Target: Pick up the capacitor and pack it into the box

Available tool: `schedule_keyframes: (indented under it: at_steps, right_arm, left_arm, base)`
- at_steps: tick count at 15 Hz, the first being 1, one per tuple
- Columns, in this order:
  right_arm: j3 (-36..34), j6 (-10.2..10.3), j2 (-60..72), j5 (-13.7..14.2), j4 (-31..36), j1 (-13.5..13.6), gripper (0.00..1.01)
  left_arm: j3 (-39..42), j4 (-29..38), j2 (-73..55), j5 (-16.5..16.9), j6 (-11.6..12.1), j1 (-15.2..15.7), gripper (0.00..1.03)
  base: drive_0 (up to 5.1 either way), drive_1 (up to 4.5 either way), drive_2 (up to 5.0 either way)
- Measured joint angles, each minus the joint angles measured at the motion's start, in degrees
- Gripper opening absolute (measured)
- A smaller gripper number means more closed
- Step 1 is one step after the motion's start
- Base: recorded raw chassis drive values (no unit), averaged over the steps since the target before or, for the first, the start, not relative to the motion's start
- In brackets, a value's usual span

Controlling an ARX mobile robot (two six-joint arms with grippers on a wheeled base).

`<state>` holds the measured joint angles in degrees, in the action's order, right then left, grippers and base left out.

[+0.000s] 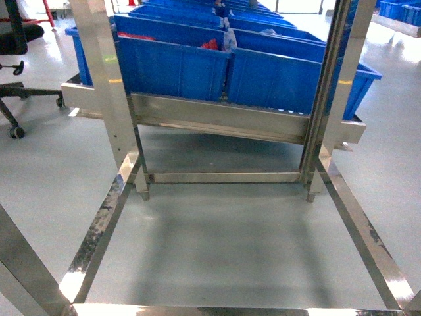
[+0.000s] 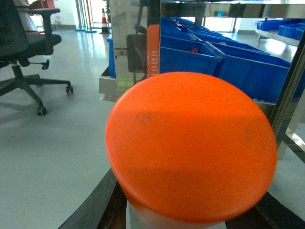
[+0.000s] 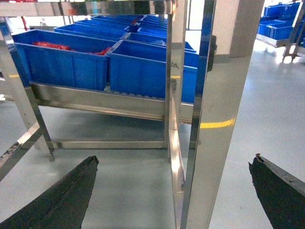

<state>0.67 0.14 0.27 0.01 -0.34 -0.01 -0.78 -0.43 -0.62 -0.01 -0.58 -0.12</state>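
Note:
The capacitor (image 2: 190, 143), a thick cylinder with a round orange top and a white body, fills the left wrist view. My left gripper (image 2: 190, 217) is shut on it, its dark fingers (image 2: 102, 205) pressed against the white body on either side below the orange top. My right gripper (image 3: 174, 164) is open, its black fingers (image 3: 66, 200) spread wide with nothing between them; a steel post (image 3: 219, 119) stands farther off in line with the gap. Neither gripper shows in the head view. The box is out of view.
A stainless steel rack (image 1: 223, 118) carries rows of big blue bins (image 1: 177, 66), some holding red parts. Its lower rails (image 1: 99, 230) frame bare grey floor. A black office chair (image 2: 28, 43) stands to the left.

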Motion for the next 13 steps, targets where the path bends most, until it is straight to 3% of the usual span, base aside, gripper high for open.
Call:
schedule_keyframes:
  at_steps: [13]
  right_arm:
    - [0.0, 0.0, 0.0, 0.0, 0.04, 0.0, 0.98]
  left_arm:
    - [0.0, 0.26, 0.0, 0.04, 0.0, 0.0, 0.44]
  base:
    - [0.0, 0.0, 0.0]
